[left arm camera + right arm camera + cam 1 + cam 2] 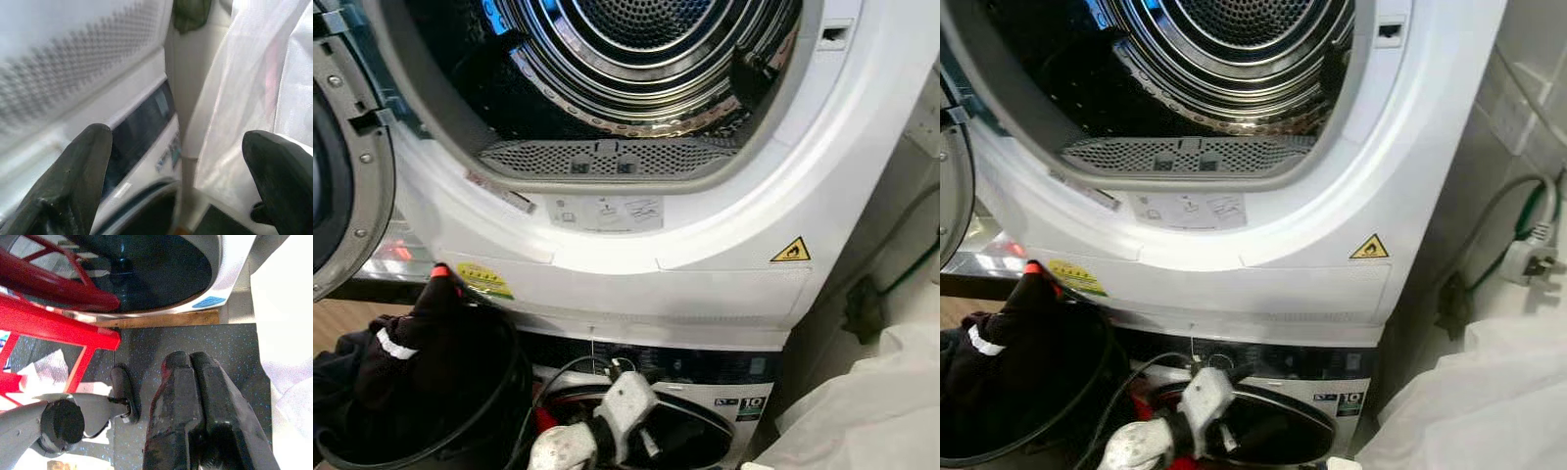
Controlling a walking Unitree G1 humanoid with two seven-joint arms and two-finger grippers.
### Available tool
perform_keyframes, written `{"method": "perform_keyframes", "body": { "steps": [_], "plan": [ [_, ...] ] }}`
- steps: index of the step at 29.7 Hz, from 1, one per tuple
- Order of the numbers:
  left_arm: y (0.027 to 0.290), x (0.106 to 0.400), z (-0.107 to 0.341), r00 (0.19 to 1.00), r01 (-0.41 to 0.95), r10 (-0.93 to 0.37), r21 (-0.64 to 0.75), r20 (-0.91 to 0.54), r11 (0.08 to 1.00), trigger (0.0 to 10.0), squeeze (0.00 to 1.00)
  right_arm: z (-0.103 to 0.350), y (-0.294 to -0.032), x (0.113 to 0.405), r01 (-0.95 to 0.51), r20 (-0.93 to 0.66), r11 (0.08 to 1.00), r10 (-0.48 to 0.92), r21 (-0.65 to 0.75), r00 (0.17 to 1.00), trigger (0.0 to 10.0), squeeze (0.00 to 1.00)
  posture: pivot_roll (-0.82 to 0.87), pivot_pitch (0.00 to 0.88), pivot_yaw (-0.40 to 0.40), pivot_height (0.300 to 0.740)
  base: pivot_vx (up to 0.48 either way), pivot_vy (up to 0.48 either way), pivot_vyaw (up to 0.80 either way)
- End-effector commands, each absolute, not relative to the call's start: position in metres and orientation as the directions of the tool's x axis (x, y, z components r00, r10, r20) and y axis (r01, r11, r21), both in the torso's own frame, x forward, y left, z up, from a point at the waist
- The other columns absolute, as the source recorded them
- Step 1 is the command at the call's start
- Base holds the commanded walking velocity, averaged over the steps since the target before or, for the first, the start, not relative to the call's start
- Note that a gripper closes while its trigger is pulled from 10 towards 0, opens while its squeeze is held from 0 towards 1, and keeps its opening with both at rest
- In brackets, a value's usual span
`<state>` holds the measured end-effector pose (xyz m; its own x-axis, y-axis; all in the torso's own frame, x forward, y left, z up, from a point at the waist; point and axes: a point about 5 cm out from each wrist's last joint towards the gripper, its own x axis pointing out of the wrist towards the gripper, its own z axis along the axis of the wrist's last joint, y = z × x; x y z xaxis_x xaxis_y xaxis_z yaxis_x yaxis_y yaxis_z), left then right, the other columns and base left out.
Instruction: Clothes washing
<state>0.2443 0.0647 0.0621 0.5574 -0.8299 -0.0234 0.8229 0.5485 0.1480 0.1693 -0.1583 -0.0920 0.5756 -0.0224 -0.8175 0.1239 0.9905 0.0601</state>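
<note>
Clothes [406, 367], a dark bundle, sit below the open dryer drum [636, 59], beside the lower machine's door; left gripper [178, 181] fingers spread, right gripper [190, 406] pressed together, both empty—garment may snag the drum's lip.

Home laundry corner, stacked dryer [724, 245], washer [705, 392]

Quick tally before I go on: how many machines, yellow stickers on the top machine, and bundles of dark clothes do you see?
Machines: 2, the dryer stacked on the washer
Yellow stickers: 2, the warning triangle and the yellow label
Bundles of dark clothes: 1, the dark clothes bundle at lower left
Total: 5
</note>
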Motion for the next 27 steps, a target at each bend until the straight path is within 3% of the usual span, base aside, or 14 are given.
{"method": "perform_keyframes", "body": {
  "steps": [1, 10, 12, 14, 18, 27],
  "plan": [
    [0.073, 0.241, 0.07, 0.567, 0.814, -0.824, 0.163, -0.014, 0.557, 10.0, 0.0, -0.094, -0.152, 0.165, 0.105, -0.83, 0.992, 0.0, 0.071, 0.558, 10.0, 0.0, -0.01, 0.0, 0.135, 0.74, 0.0, 0.0, 0.0],
    [0.125, 0.223, 0.093, 0.738, 0.66, -0.675, 0.222, -0.015, 0.717, 10.0, 0.0, -0.094, -0.15, 0.166, 0.108, -0.832, 0.992, 0.001, 0.072, 0.554, 10.0, 0.0, 0.03, 0.0, 0.142, 0.74, 0.0, 0.0, 0.0],
    [0.143, 0.223, 0.093, 0.828, 0.547, -0.56, 0.244, -0.02, 0.801, 10.0, 0.0, -0.094, -0.148, 0.166, 0.097, -0.833, 0.993, 0.006, 0.072, 0.554, 10.0, 0.0, 0.03, 0.0, 0.148, 0.74, 0.0, 0.0, 0.0],
    [0.147, 0.223, 0.093, 0.85, 0.513, -0.526, 0.248, -0.017, 0.822, 10.0, 0.0, -0.094, -0.148, 0.167, 0.095, -0.832, 0.993, 0.007, 0.072, 0.555, 10.0, 0.0, 0.03, 0.0, 0.149, 0.74, 0.0, 0.0, 0.0],
    [0.167, 0.23, 0.106, 0.945, 0.31, -0.323, 0.182, 0.048, 0.933, 10.0, 0.0, -0.093, -0.148, 0.169, 0.104, -0.83, 0.991, 0.007, 0.078, 0.558, 10.0, 0.0, 0.05, 0.0, 0.148, 0.74, 0.0, 0.0, 0.0],
    [0.196, 0.238, 0.105, 0.999, 0.02, -0.021, 0.023, 0.037, 1.0, 10.0, 0.0, -0.094, -0.148, 0.168, 0.104, -0.833, 0.991, 0.01, 0.08, 0.554, 10.0, 0.0, 0.06, 0.0, 0.142, 0.74, 0.0, 0.0, 0.0]
  ]
}}
